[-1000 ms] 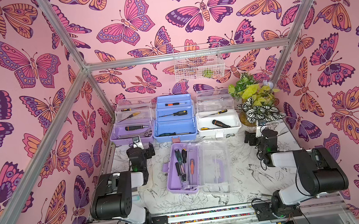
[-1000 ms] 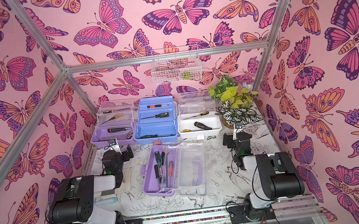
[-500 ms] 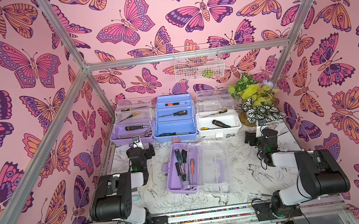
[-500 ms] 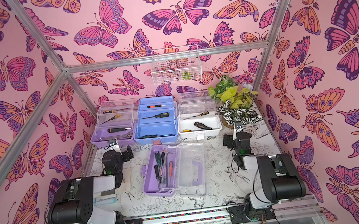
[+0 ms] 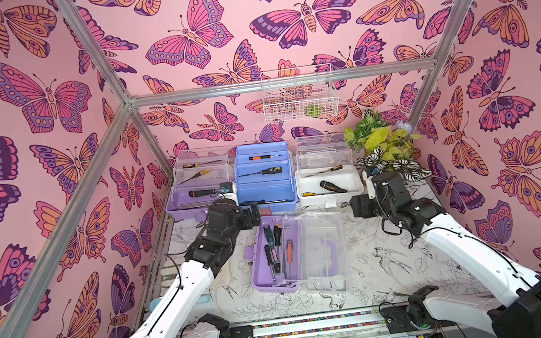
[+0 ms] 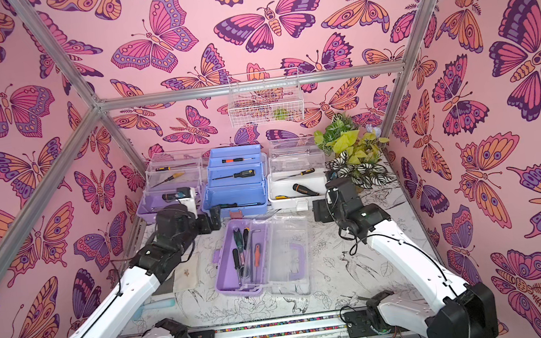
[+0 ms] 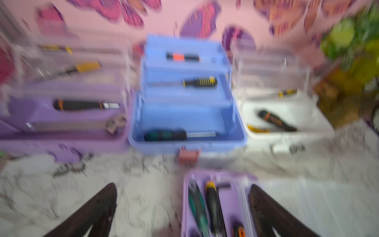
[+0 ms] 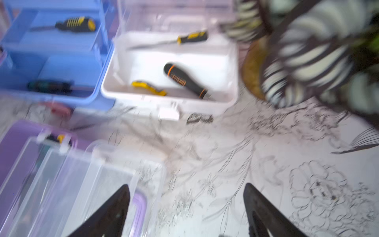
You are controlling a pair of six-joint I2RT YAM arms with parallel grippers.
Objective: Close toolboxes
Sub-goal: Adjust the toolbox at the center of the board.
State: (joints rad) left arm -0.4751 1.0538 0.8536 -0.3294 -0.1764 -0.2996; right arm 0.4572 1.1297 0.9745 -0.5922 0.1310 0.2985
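While all four toolboxes sit open on the worktop, neither arm grips anything. In the back row along the wall, seen in both top views, a lilac toolbox stands on the left, a blue toolbox in the middle and a white toolbox on the right. Their upper parts are raised and screwdrivers lie inside. A second lilac toolbox lies in front of the blue one, mid-worktop, with several screwdrivers in its base. Its clear lid is flopped flat on the worktop to the right of the base. The left fingers are spread wide with nothing clamped. In both top views they sit by the far left corner of the front lilac toolbox, just in front of the blue one. The right fingers are also apart and empty. They hover near the far right corner of the clear lid, in front of the white toolbox. Contact with the lid cannot be told. Both wrist views are blurred. A white wire basket hangs on the back wall, and a leafy plant stands in the back right corner beside the white toolbox.
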